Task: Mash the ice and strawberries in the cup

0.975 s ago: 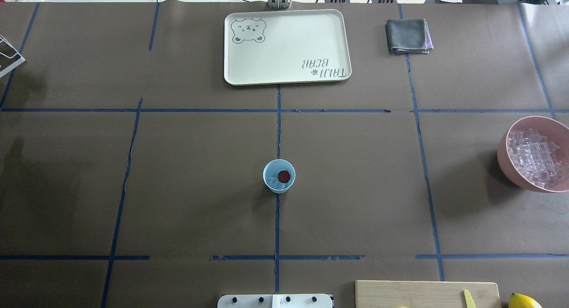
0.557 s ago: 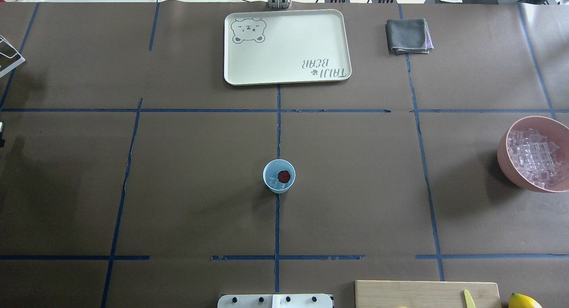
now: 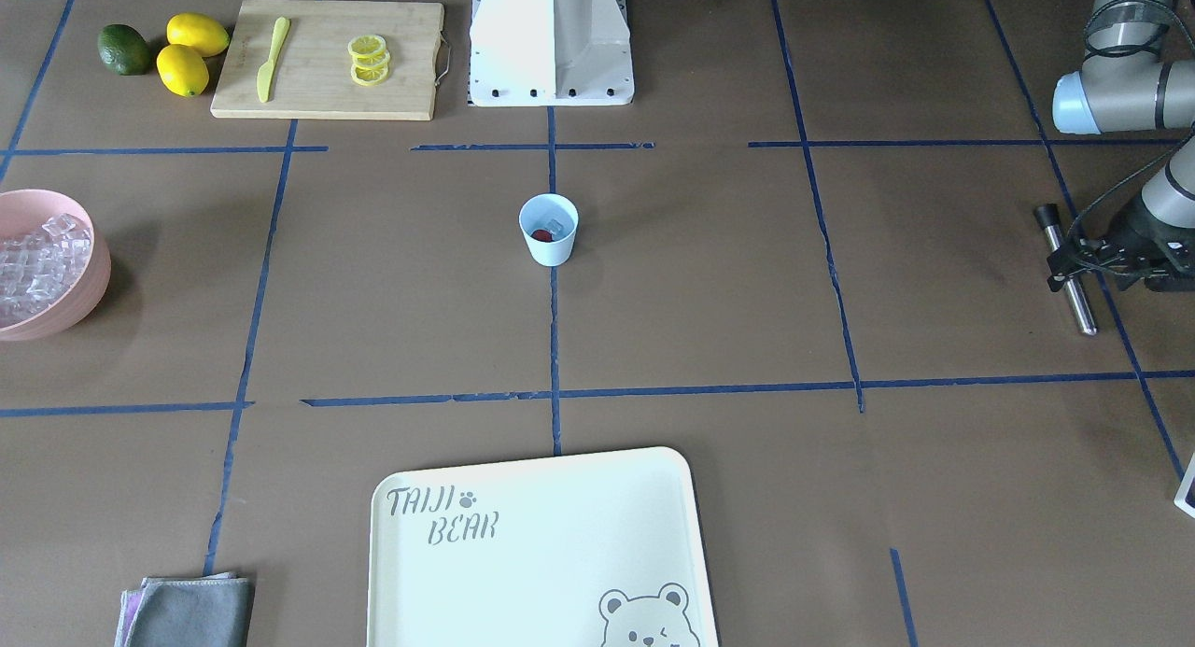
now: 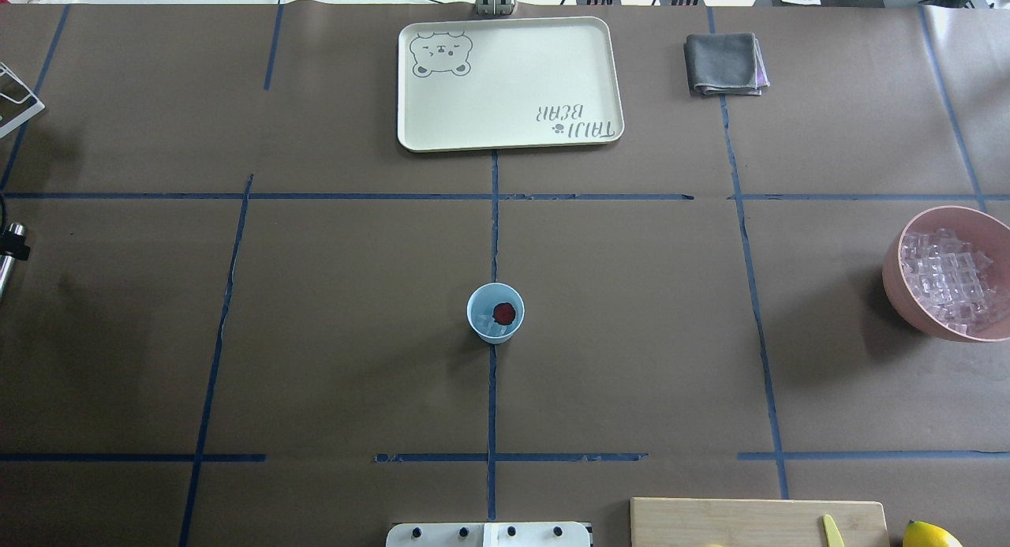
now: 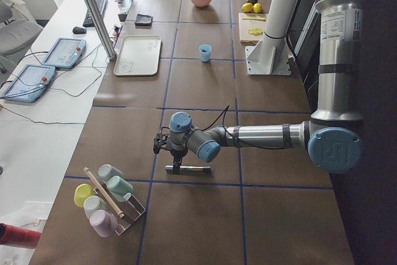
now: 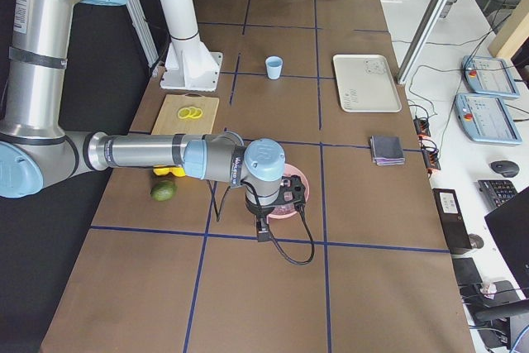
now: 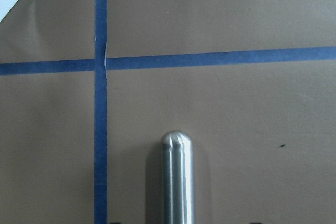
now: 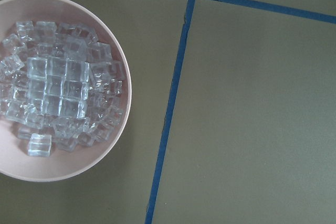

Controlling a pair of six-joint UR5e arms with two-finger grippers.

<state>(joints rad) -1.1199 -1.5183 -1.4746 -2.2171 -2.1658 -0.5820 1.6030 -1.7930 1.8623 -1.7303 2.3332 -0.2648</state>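
The cup [image 4: 495, 312] with the strawberry [image 4: 504, 312] and ice [image 4: 484, 320] sits at frame centre, the left gripper [image 3: 1074, 260] is open over a steel muddler [image 3: 1067, 272] at far right of the front view, and the right gripper's jaw state cannot be told.

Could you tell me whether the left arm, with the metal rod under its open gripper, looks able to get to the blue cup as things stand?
Probably yes. The table between the left gripper, which is open over the metal rod, and the cup is bare, and the cup's mouth is open with nothing above it. Whether the arm stretches that far cannot be told.
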